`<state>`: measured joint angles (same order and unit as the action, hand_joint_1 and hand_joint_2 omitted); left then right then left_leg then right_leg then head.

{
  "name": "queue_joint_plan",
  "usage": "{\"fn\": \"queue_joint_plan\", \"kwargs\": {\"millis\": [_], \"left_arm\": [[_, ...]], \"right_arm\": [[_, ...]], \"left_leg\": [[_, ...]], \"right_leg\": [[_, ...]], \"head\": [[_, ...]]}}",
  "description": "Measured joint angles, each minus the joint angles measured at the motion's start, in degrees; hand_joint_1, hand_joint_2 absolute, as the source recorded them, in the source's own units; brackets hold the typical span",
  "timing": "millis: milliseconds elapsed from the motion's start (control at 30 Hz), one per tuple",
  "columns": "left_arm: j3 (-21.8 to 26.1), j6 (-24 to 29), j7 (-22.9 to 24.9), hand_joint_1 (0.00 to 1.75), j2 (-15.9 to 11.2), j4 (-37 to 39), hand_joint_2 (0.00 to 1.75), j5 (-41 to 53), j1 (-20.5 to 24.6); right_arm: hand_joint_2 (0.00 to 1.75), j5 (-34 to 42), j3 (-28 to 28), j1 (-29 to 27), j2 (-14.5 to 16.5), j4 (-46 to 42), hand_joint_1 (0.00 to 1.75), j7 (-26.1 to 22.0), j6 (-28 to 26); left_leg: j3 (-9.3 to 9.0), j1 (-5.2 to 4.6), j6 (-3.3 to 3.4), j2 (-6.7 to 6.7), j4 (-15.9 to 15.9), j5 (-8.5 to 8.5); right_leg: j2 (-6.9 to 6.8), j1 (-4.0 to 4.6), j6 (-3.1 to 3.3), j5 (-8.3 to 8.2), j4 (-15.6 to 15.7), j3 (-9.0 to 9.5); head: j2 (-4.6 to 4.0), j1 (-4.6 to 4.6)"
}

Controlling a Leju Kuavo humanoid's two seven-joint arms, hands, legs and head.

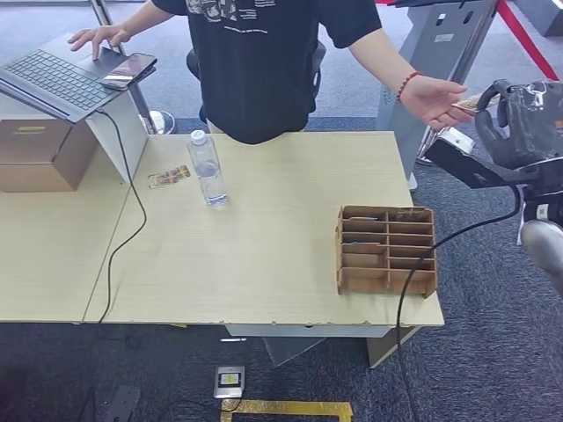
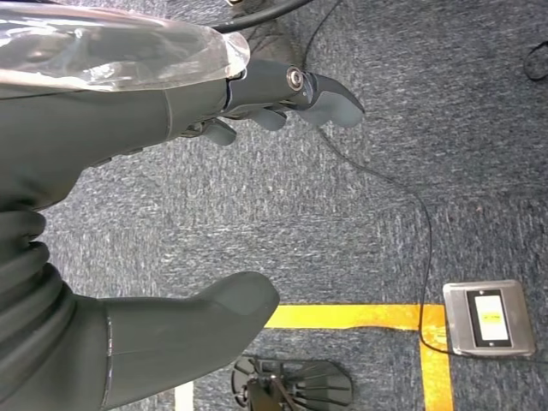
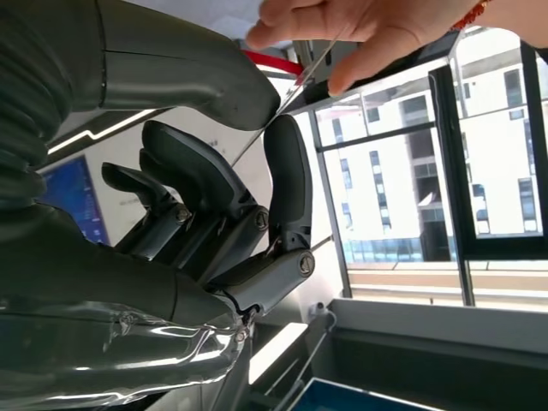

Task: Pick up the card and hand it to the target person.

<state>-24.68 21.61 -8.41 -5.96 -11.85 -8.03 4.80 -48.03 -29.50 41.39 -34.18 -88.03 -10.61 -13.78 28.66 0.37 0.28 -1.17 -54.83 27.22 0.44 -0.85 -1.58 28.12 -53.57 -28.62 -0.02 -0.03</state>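
Fingers (image 3: 288,171) and thumb of the right hand (image 1: 524,123) pinching the card (image 1: 472,103), seen edge-on as a thin strip in the right wrist view. Raised off the bench's far right corner, out over the carpet. Other end of the card caught between the fingers of the person's hand (image 1: 435,97), a red bead bracelet (image 1: 406,84) at that wrist. Card thus held from both ends, in the air between the two hands, well clear of the bench (image 1: 279,255).

Left hand (image 2: 193,214) hanging low over the grey carpet, fingers (image 2: 323,94) loosely apart from the thumb, grasping nothing. Beneath it, a yellow floor tape line (image 2: 362,316) and a metal floor socket (image 2: 489,318).

Near the right edge of the bench, a cardboard divider box (image 1: 386,250) with a black cable (image 1: 425,264) draped over its near right corner. Toward the far edge, a clear water bottle (image 1: 207,167) standing upright, a small printed slip (image 1: 169,177) lying just beside it. At the left, a laptop (image 1: 60,79) on a stand with a phone (image 1: 128,70) on it, the person's other hand (image 1: 99,37) resting on it, and a brown carton (image 1: 40,154) below.
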Motion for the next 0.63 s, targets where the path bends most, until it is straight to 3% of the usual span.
{"fn": "queue_joint_plan", "kwargs": {"millis": [367, 400, 500, 533, 633], "left_arm": [[-0.46, -0.01, 0.58, 0.0, 0.31, 0.0, 1.75, 0.27, 0.65], [-0.48, -0.01, 0.57, 0.0, 0.32, 0.0, 1.75, 0.25, 0.65], [-0.57, -0.01, 0.57, 0.0, 0.32, 0.0, 1.75, 0.33, 0.66], [-0.64, -0.01, 0.58, 0.0, 0.32, 0.0, 1.75, 0.39, 0.66], [-0.91, -0.02, 0.62, 0.0, 0.31, 0.0, 1.75, 0.51, 0.65]], "right_arm": [[1.75, -7.99, -4.49, 4.58, 7.6, 11.94, 1.74, 1.7, -3.84], [1.75, -8.14, -4.84, 4.85, 8.15, 12.88, 1.53, 1.77, -3.95], [1.75, -8.38, -5.72, 5.46, 9.51, 15.39, 0.23, 2.18, -4.47], [1.75, -8.43, -5.96, 5.54, 9.82, 15.99, 0.0, 2.38, -4.56], [1.75, -8.54, -6.43, 5.56, 10.33, 16.95, 0.0, 3.04, -4.57]], "left_leg": [[0.01, 0.01, 0.01, -0.05, 0.0, -0.02], [0.01, 0.01, 0.01, -0.05, 0.0, -0.02], [-0.01, 0.01, 0.01, -0.06, -0.01, -0.02], [-0.01, 0.01, 0.01, -0.06, -0.01, -0.02], [-0.02, 0.0, 0.01, -0.06, -0.01, -0.02]], "right_leg": [[-0.04, 0.01, 0.0, 0.0, -0.01, 0.0], [-0.04, 0.01, 0.0, 0.0, -0.01, 0.0], [-0.05, 0.01, 0.0, 0.0, -0.01, 0.0], [-0.05, 0.01, 0.0, 0.0, -0.01, -0.01], [-0.05, 0.01, 0.0, 0.0, -0.01, -0.01]], "head": [[0.0, -0.01], [0.0, -0.01], [0.0, 0.0], [0.0, -0.01], [0.0, -0.01]]}}
